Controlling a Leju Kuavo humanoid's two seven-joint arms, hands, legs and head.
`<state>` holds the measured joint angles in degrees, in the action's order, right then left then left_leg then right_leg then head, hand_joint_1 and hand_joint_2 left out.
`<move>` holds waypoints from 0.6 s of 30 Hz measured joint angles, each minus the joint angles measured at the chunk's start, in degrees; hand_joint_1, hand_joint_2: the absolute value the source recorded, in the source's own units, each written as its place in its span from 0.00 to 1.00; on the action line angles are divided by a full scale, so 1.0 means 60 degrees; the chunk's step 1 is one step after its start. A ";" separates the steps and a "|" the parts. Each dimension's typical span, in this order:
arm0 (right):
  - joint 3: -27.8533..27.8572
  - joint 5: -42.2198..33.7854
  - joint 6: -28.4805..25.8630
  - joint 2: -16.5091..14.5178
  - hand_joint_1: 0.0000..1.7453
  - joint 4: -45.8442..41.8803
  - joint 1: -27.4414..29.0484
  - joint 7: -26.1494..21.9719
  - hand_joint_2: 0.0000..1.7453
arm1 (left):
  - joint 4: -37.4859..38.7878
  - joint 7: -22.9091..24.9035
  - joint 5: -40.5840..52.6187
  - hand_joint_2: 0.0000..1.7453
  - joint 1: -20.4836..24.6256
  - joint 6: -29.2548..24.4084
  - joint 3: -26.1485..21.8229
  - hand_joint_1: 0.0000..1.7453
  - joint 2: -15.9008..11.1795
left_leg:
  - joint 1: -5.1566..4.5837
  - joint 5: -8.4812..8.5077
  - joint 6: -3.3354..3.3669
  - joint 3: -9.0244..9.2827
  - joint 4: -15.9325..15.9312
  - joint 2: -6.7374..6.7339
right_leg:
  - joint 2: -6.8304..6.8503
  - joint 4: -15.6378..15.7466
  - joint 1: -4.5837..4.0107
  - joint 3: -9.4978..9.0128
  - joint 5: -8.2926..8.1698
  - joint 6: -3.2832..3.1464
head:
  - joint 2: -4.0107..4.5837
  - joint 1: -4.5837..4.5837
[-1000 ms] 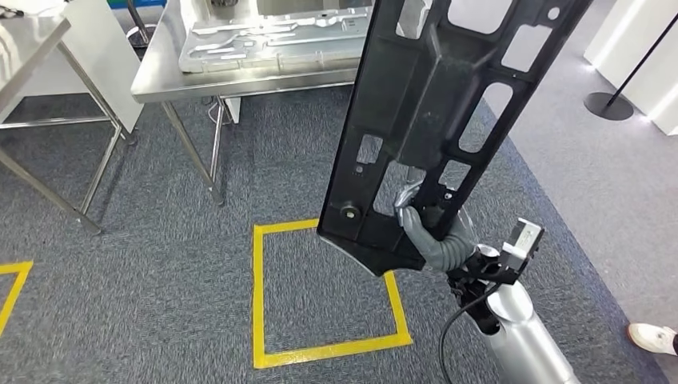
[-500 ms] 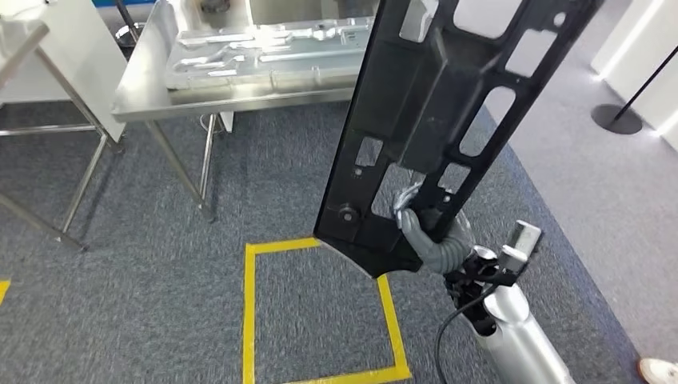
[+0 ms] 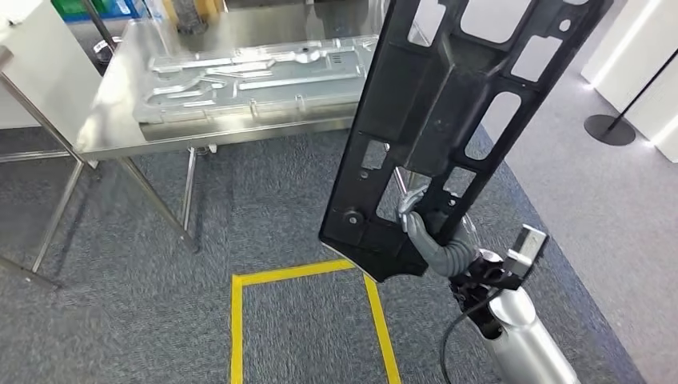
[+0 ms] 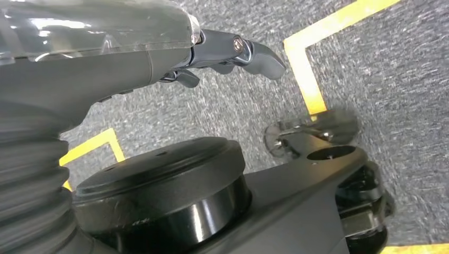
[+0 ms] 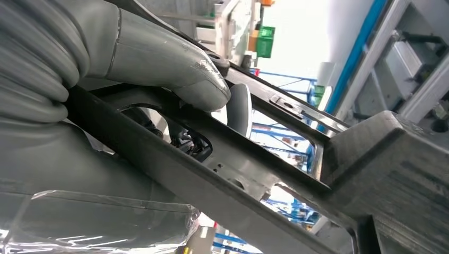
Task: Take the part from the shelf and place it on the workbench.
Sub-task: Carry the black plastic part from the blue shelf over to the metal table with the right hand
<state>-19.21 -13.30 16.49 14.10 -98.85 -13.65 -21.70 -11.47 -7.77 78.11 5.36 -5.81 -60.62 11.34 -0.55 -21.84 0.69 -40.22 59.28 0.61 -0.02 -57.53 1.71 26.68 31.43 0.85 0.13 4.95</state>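
Part [image 3: 448, 112] is off the shelf: my right hand [image 3: 436, 240] has its fingers [image 5: 174, 74] wrapped through a cutout near the lower end, holding it upright above the carpet. Desk [image 3: 112, 136] ahead; placing remains. Left hand [image 4: 233, 53] hangs empty, fingers loosely apart.

I see the part [image 3: 448, 104] as matt black moulded plastic with a faintly grainy skin. My right hand [image 3: 432, 236] gripping it looks like smooth grey rubbery plastic, ribbed at the wrist. Beyond the fingers [image 5: 174, 69], the surface [image 3: 120, 120] is brushed shiny steel; below them the floor [image 3: 160, 304] is rough grey carpet with glossy yellow tape [image 3: 237, 328].
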 joint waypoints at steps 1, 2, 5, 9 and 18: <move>-0.0003 0.0008 -0.0001 0.0000 1.00 0.0005 0.0009 -0.0003 1.00 | 0.0000 0.0000 -0.0003 1.00 0.0015 0.0000 -0.0004 0.00 0.0000 | -0.0027 0.0257 0.0034 -0.0007 -0.0076 0.0011 | -0.0026 0.0016 -0.0017 -0.0071 0.0093 0.0067 | 0.0000 0.0001; -0.0004 0.0016 -0.0001 0.0000 1.00 0.0001 0.0017 -0.0005 1.00 | 0.0000 0.0002 -0.0004 1.00 0.0036 -0.0001 -0.0005 0.00 0.0007 | -0.0026 0.0305 0.0067 0.0046 -0.0080 0.0022 | -0.0038 0.0079 -0.0030 -0.0135 0.0175 0.0138 | 0.0000 0.0001; 0.0006 0.0023 -0.0004 -0.0016 1.00 -0.0025 0.0034 -0.0015 1.00 | 0.0000 0.0022 -0.0005 1.00 0.0059 -0.0006 -0.0005 0.00 0.0030 | 0.0027 0.0280 0.0211 0.0258 -0.0251 0.0032 | -0.0014 -0.0335 -0.0026 -0.0041 0.0566 0.0231 | 0.0000 0.0000; 0.0026 0.0024 -0.0005 -0.0103 1.00 -0.0024 0.0110 -0.0033 1.00 | 0.0000 0.0034 -0.0028 1.00 0.0043 -0.0009 -0.0008 0.00 0.0036 | -0.0031 0.0017 0.0376 0.0454 -0.0251 0.0075 | -0.0008 -0.2597 -0.0057 0.1511 0.1165 0.0240 | 0.0000 0.0002; 0.0063 0.0035 0.0005 -0.0119 1.00 0.0035 0.0091 -0.0046 1.00 | 0.0026 0.0032 -0.0073 1.00 0.0006 -0.0003 -0.0029 0.00 0.0095 | -0.0098 -0.0498 0.0140 0.0720 0.0000 0.0161 | -0.0001 -0.0196 -0.0161 0.1215 -0.0768 -0.0031 | 0.0000 -0.0002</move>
<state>-18.83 -13.09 16.52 13.38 -98.65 -13.11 -21.98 -11.32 -7.58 77.67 5.39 -5.82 -60.80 11.91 -1.14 -24.83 1.53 -35.90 59.28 1.58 -0.02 -58.70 0.74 33.97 26.81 0.67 0.13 4.94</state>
